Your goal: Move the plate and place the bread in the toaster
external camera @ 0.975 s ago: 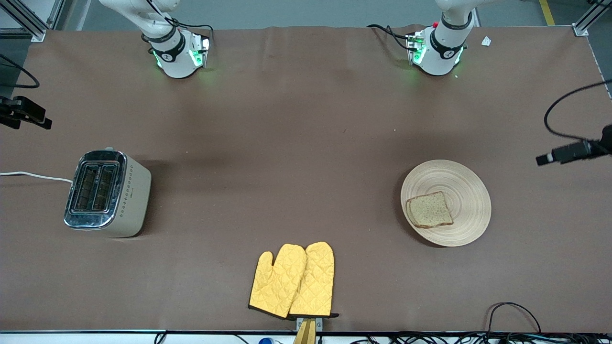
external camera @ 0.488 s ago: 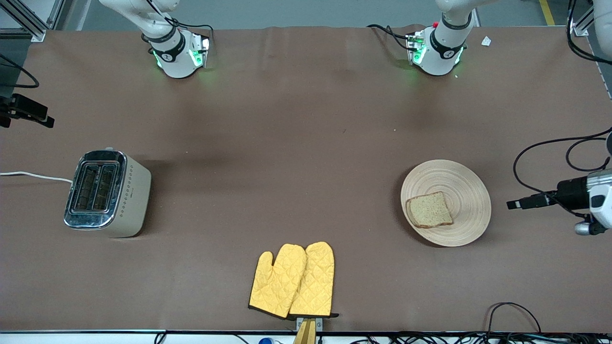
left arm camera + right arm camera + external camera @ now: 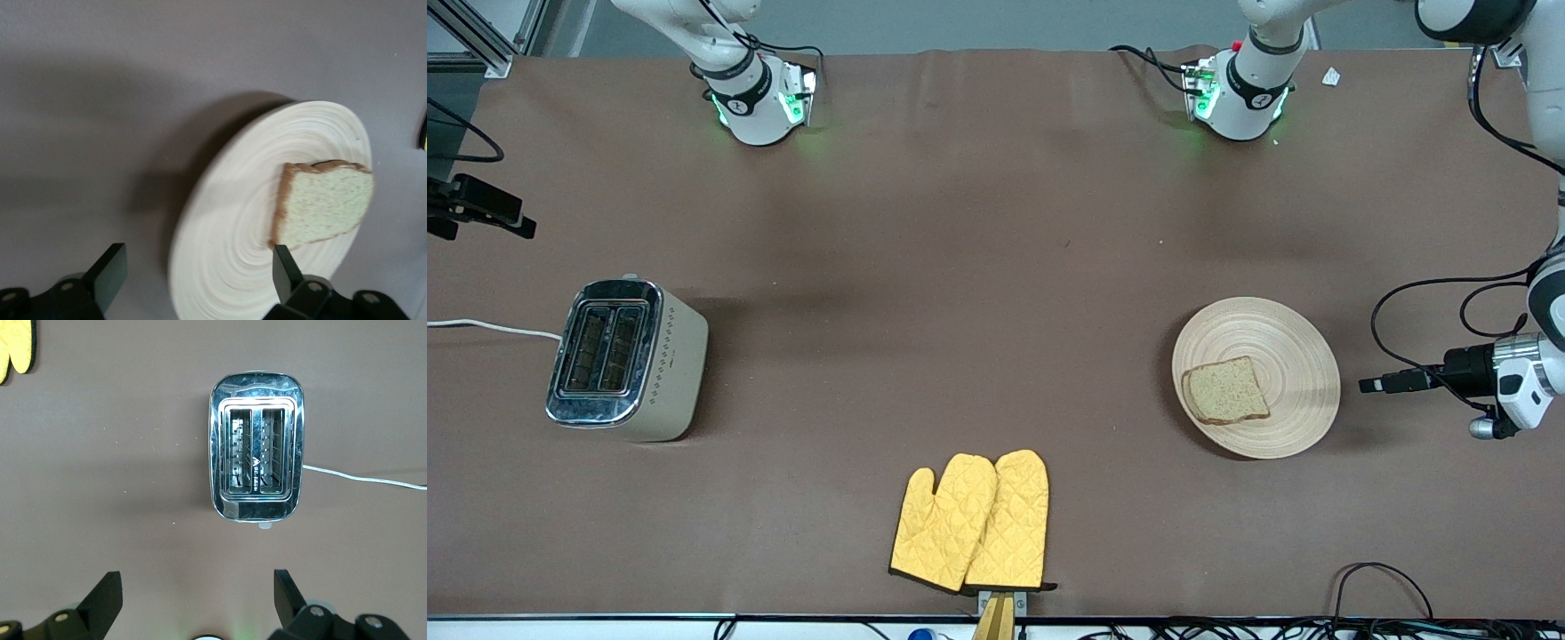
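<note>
The pale wooden plate (image 3: 1285,351) lies toward the left arm's end of the table, with the brown bread slice (image 3: 1224,391) on its part nearer the front camera. Both show in the left wrist view, plate (image 3: 233,227) and bread (image 3: 327,203). My left gripper (image 3: 1383,383) is open and empty beside the plate, apart from its rim; its own view (image 3: 197,270) shows the jaws wide. The cream toaster (image 3: 627,360) stands at the right arm's end, slots empty (image 3: 257,447). My right gripper (image 3: 489,227) (image 3: 197,587) is open and empty, high up beside the toaster.
Two yellow oven mitts (image 3: 971,522) lie near the table's front edge, midway between toaster and plate. The toaster's white cord (image 3: 489,326) runs off the table's end. Black cables (image 3: 1432,293) hang by the left arm's wrist.
My left gripper has come in from the table's end toward the plate and dropped lower. The right gripper has barely shifted. Plate, bread and toaster have not moved.
</note>
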Robot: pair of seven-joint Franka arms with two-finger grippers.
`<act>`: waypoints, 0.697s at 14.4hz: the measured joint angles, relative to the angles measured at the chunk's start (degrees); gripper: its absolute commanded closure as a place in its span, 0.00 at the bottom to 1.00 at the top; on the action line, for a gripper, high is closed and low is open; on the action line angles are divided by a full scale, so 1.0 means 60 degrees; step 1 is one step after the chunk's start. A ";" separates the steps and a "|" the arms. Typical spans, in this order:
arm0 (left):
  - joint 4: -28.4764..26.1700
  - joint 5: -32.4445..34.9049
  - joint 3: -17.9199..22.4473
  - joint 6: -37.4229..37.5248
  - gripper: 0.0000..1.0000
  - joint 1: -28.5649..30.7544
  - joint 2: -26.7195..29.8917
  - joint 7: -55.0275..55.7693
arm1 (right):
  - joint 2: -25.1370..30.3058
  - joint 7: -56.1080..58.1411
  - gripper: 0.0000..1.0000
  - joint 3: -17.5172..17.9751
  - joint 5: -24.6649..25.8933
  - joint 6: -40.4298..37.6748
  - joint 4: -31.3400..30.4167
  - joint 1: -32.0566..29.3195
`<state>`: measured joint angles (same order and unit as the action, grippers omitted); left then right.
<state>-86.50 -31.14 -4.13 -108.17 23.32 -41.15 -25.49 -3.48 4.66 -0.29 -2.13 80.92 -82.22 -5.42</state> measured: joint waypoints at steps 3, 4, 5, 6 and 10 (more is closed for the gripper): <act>0.0171 -0.0474 -0.0006 -0.0001 0.23 0.0193 -0.0420 -0.0886 | -0.0015 0.0002 0.00 0.0002 -0.0013 -0.0008 -0.0007 0.0001; 0.0177 -0.0503 -0.0015 0.0006 0.28 0.0191 -0.0458 -0.1165 | -0.0016 0.0005 0.00 0.0004 -0.0016 -0.0010 -0.0007 0.0004; 0.0177 -0.0538 -0.0019 0.0012 0.30 0.0193 -0.0506 -0.1541 | -0.0016 0.0009 0.00 0.0008 -0.0018 -0.0017 -0.0007 0.0007; 0.0176 -0.0681 -0.0018 0.0016 0.34 0.0223 -0.0582 -0.1959 | -0.0016 0.0019 0.00 0.0014 -0.0019 -0.0025 -0.0008 0.0010; 0.0173 -0.1291 -0.0031 0.0280 0.48 0.0446 -0.1013 -0.2929 | -0.0017 0.0030 0.00 0.0038 -0.0022 -0.0028 -0.0008 0.0028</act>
<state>-85.46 -38.89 -4.32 -106.50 26.00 -47.23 -43.06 -3.58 4.84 -0.07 -2.26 80.75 -82.27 -5.25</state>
